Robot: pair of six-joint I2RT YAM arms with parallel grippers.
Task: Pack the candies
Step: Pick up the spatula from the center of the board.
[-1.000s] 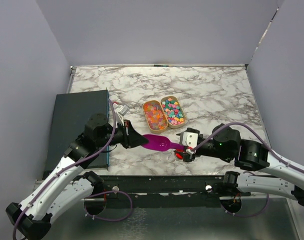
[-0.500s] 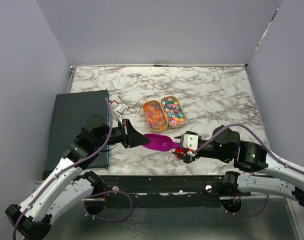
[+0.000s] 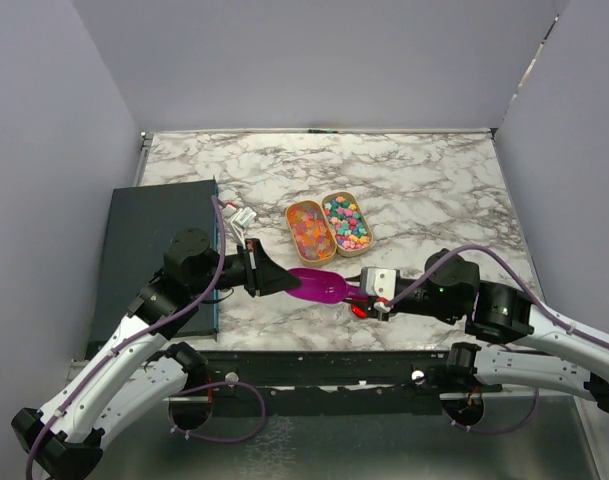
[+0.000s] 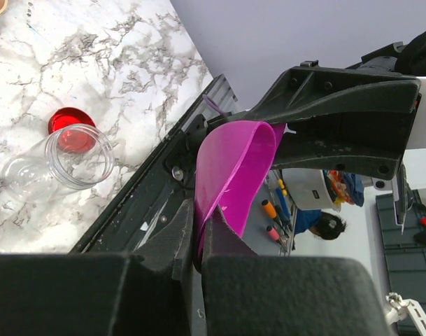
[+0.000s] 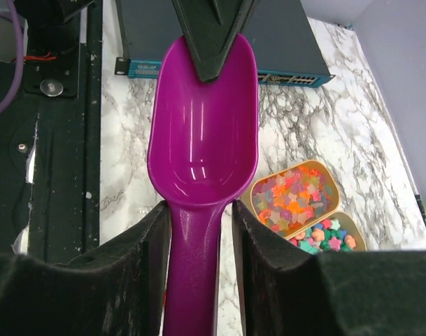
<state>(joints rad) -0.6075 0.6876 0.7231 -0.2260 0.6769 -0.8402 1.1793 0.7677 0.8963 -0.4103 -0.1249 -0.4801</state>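
The candies [image 3: 309, 230] fill two oval tins at mid-table, the second tin [image 3: 346, 222] beside the first; the right wrist view shows these candies [image 5: 293, 199] too. A purple scoop [image 3: 319, 286] hangs level between both arms. My left gripper [image 3: 274, 277] is shut on the scoop's bowl rim [image 4: 237, 164], pinching it at the left gripper's tips [image 4: 197, 224]. My right gripper [image 3: 364, 296] straddles the scoop's handle [image 5: 195, 266]. Its jaws stand open close on either side, a thin gap showing on the right side of the right gripper [image 5: 200, 210]. The scoop's bowl [image 5: 204, 126] is empty.
A clear jar [image 4: 69, 157] stands upright near the front edge, with a shiny red lid [image 4: 71, 120] beside it; the lid [image 3: 358, 310] shows under my right wrist. A dark box [image 3: 154, 240] fills the table's left side. Grey walls enclose the marble top [image 3: 424, 180].
The right gripper's jaws have narrowed around the scoop's handle and slid slightly left along it. The left arm drew back a little with the scoop, then held still.
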